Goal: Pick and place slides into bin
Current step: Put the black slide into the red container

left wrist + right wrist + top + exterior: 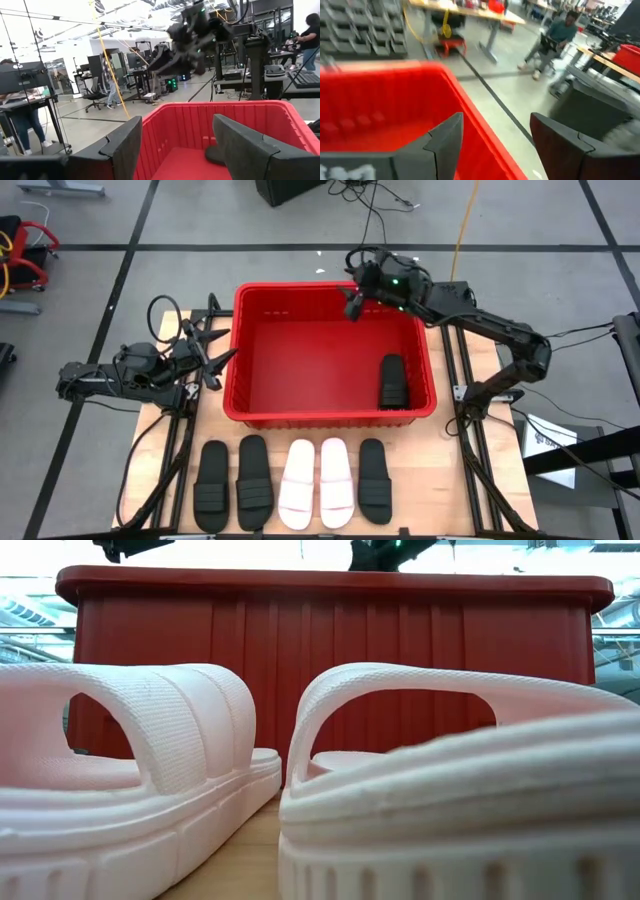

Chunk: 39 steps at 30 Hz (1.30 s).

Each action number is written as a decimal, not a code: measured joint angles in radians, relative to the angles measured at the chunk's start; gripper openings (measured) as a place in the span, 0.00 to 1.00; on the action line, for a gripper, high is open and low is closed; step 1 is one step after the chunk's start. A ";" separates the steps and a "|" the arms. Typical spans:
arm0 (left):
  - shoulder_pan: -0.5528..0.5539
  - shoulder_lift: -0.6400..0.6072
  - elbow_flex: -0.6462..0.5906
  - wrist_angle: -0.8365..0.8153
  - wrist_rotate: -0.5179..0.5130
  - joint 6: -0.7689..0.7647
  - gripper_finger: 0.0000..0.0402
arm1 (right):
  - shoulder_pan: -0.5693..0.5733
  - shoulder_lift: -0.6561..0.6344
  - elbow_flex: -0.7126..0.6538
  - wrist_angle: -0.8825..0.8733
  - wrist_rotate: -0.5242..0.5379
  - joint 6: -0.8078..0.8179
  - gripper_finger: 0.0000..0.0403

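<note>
The red bin (330,412) stands mid-table. One black slide (393,382) lies on the bin's floor by its right wall, and its end shows in the left wrist view (219,154). Five slides lie sole-down in a row at the near edge: two black (211,485) (254,480), two white (298,483) (337,480), one black (373,478). The white pair fills the low view (140,790) (450,790). My left gripper (220,363) waits open by the bin's left wall (200,125). My right gripper (351,306) hangs open and empty above the bin's far rim (395,110).
Metal frame rails (462,395) run along both sides of the table. Cables (165,310) loop behind the left arm. Beyond the table the room holds desks and a seated person (560,32). Bare wood (440,480) shows right of the slide row.
</note>
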 joint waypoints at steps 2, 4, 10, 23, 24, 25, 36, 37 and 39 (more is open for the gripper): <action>0.000 0.000 0.000 -0.004 0.000 -0.012 0.62 | 0.020 -0.021 0.000 0.011 -0.036 0.057 0.55; 0.000 0.000 0.000 -0.017 0.000 -0.014 0.62 | 0.040 -0.036 0.000 0.017 -0.094 0.112 0.55; 0.000 0.000 0.000 -0.047 0.000 -0.031 0.62 | 0.097 -0.047 0.000 0.031 -0.243 0.153 0.53; 0.000 0.000 0.000 -0.062 0.000 -0.073 0.62 | 0.196 -0.048 -0.103 0.066 -0.243 0.284 0.53; 0.000 0.000 0.000 -0.068 0.000 -0.088 0.62 | 0.205 -0.048 -0.118 0.065 -0.243 0.278 0.53; 0.000 0.000 0.000 -0.080 0.000 -0.107 0.62 | 0.214 -0.048 -0.135 0.065 -0.243 0.275 0.53; 0.000 0.000 0.000 -0.102 0.001 -0.169 0.62 | 0.316 -0.047 -0.216 0.070 -0.365 0.298 0.52; 0.000 0.000 0.000 -0.101 0.001 -0.168 0.62 | 0.331 -0.047 -0.216 0.076 -0.398 0.294 0.52; 0.000 0.000 0.000 -0.101 0.001 -0.167 0.62 | 0.365 -0.047 -0.216 0.082 -0.444 0.273 0.52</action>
